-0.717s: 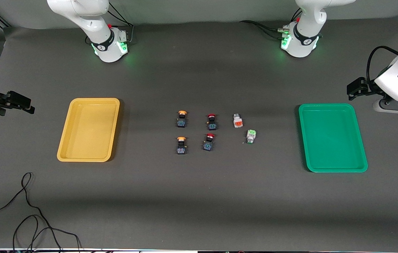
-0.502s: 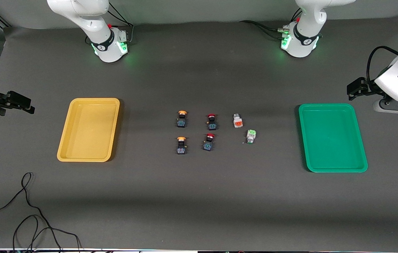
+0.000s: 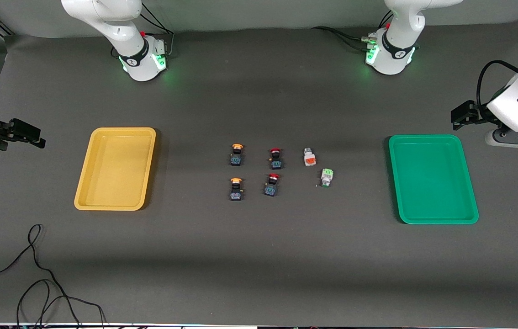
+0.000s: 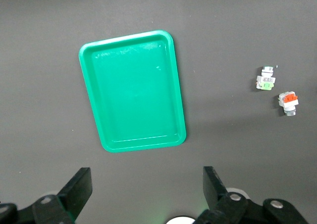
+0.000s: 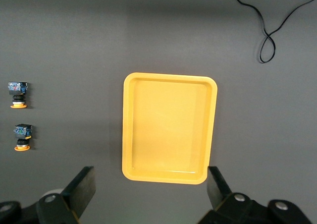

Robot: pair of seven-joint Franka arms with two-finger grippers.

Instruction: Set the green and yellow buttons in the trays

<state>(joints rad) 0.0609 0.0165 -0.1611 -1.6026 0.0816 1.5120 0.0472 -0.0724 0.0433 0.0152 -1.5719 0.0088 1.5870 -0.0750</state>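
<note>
The yellow tray point(image 3: 115, 169) lies toward the right arm's end of the table and the green tray point(image 3: 432, 179) toward the left arm's end; neither holds anything. Two yellow-capped buttons point(image 3: 236, 154) point(image 3: 235, 188) and the green-faced button point(image 3: 326, 177) sit on the mat between them. My right gripper point(image 5: 151, 187) is open, high over the mat beside the yellow tray point(image 5: 169, 127), with both yellow buttons point(image 5: 19, 94) point(image 5: 22, 137) in its view. My left gripper point(image 4: 147, 187) is open, high over the mat beside the green tray point(image 4: 132, 92), with the green button point(image 4: 266, 80) in its view. Both grippers show in the front view.
Two red-capped buttons point(image 3: 276, 158) point(image 3: 272, 184) and an orange-faced whitish button point(image 3: 309, 156) sit among the others. A black cable point(image 3: 35, 274) loops on the mat nearer the front camera than the yellow tray. My arms reach over both table ends point(image 3: 7, 135) point(image 3: 515, 114).
</note>
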